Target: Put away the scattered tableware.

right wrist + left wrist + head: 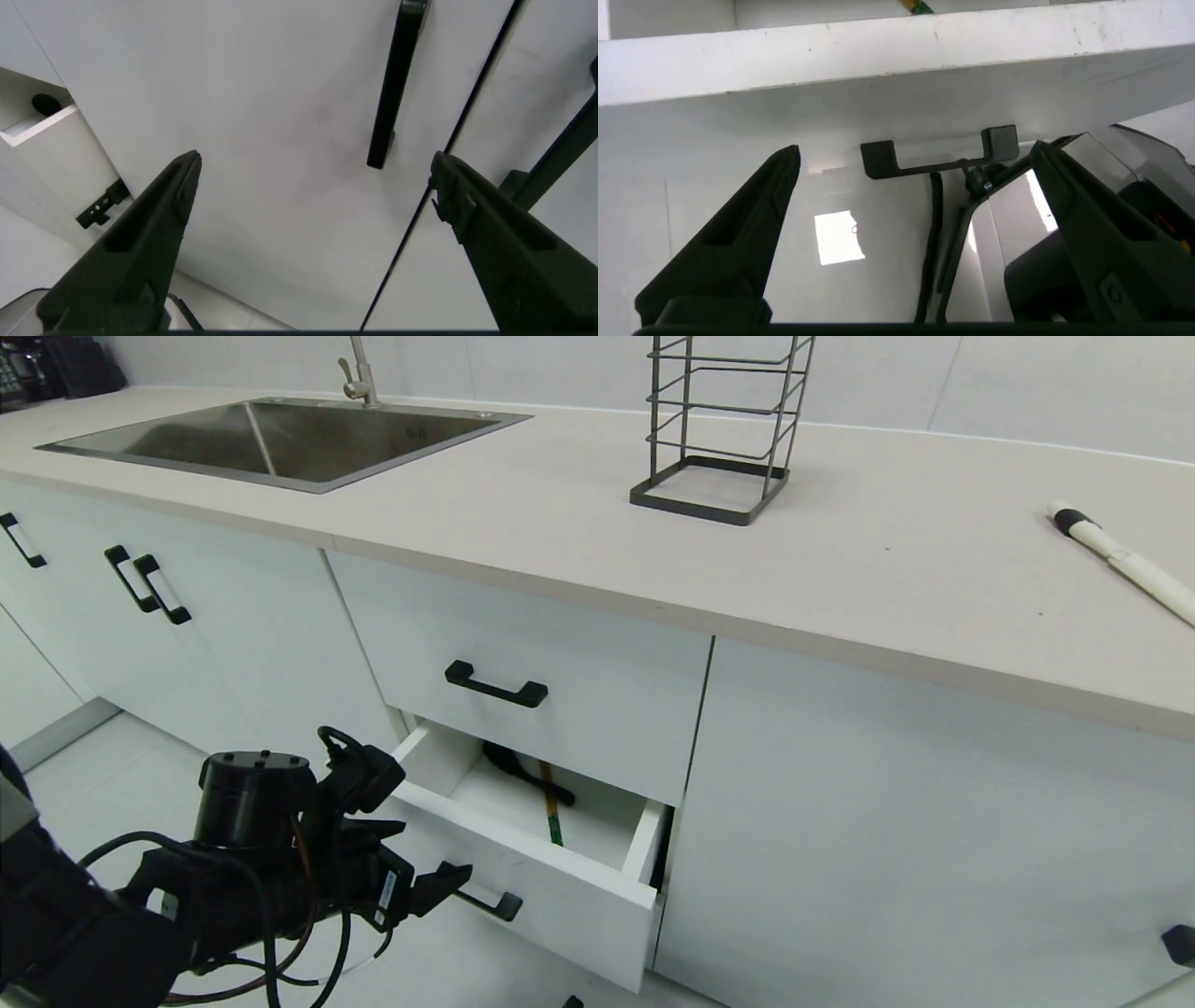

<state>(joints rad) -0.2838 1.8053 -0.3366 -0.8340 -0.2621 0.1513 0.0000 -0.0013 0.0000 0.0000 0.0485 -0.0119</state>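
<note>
A white-handled utensil with a black end (pixel 1120 560) lies on the counter at the far right. Below the counter the lower drawer (pixel 523 873) stands partly pulled out. Inside it lie a black utensil (pixel 518 770) and a thin green-and-wood stick (pixel 552 812). My left gripper (pixel 415 835) is open, low at the left, just in front of the drawer's black handle (pixel 490 903). In the left wrist view the handle (pixel 938 159) sits a little ahead of the open left gripper (pixel 915 154). My right gripper (pixel 316 161) is open and faces a white cabinet door with nothing between its fingers.
A steel sink (pixel 280 434) with a tap is set into the counter at the back left. A dark wire rack (pixel 719 429) stands at the back middle. The upper drawer (pixel 523 663) is closed. A black door handle (pixel 397 84) is ahead of the right gripper.
</note>
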